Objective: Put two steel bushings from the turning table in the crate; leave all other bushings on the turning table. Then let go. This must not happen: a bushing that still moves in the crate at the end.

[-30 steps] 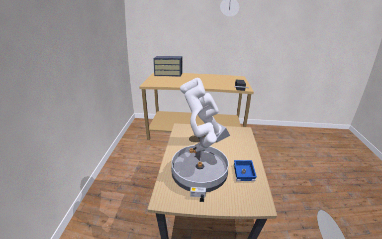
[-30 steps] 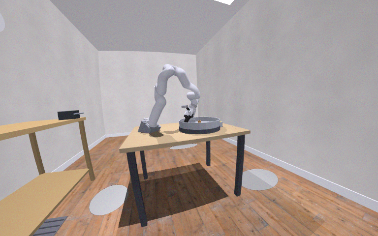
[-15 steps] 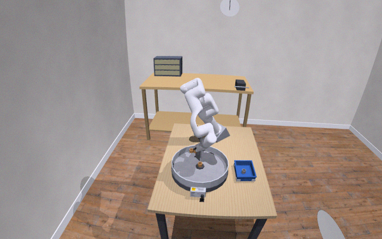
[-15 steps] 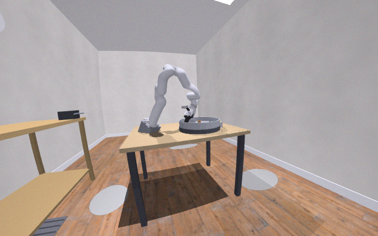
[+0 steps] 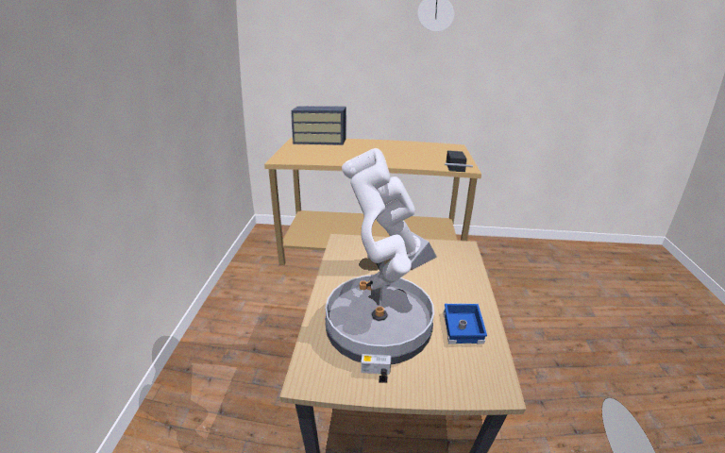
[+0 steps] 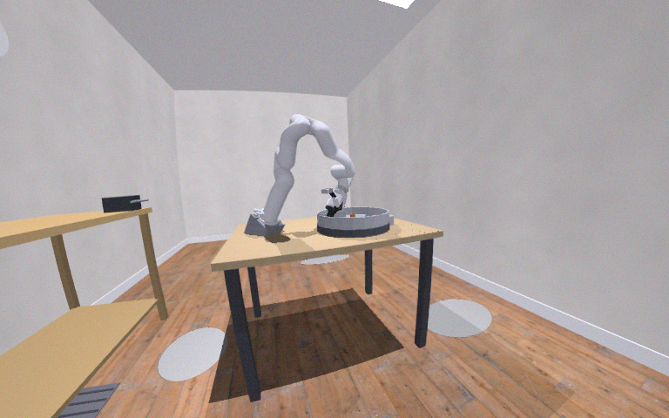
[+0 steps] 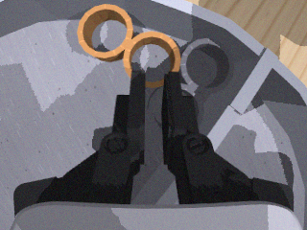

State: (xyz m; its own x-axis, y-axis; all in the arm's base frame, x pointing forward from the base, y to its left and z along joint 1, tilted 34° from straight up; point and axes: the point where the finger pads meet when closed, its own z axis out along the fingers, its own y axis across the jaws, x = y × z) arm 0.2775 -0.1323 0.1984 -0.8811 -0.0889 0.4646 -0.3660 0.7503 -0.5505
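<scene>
My gripper (image 7: pixel 153 91) (image 6: pixel 331 213) is low inside the turning table (image 5: pixel 412 338) (image 6: pixel 354 223), its fingers slightly open with a narrow gap and nothing held. In the wrist view, a dark grey steel bushing (image 7: pixel 224 67) stands right of the fingertips. Part of another grey ring (image 7: pixel 196 108) shows behind the right finger, mostly hidden. Two copper-coloured bushings (image 7: pixel 82 33) (image 7: pixel 177 54) stand ahead; the nearer one is just beyond the fingertips. Another copper-coloured bushing (image 5: pixel 379 310) is at the table's centre. One grey bushing (image 5: pixel 463 324) lies in the blue crate (image 5: pixel 462 305).
A high round wall surrounds the turning table, and a light bar (image 7: pixel 254 86) crosses near its edge in the wrist view. A white control box (image 5: pixel 375 363) stands in front of the turning table. The crate stands on its right in the top view.
</scene>
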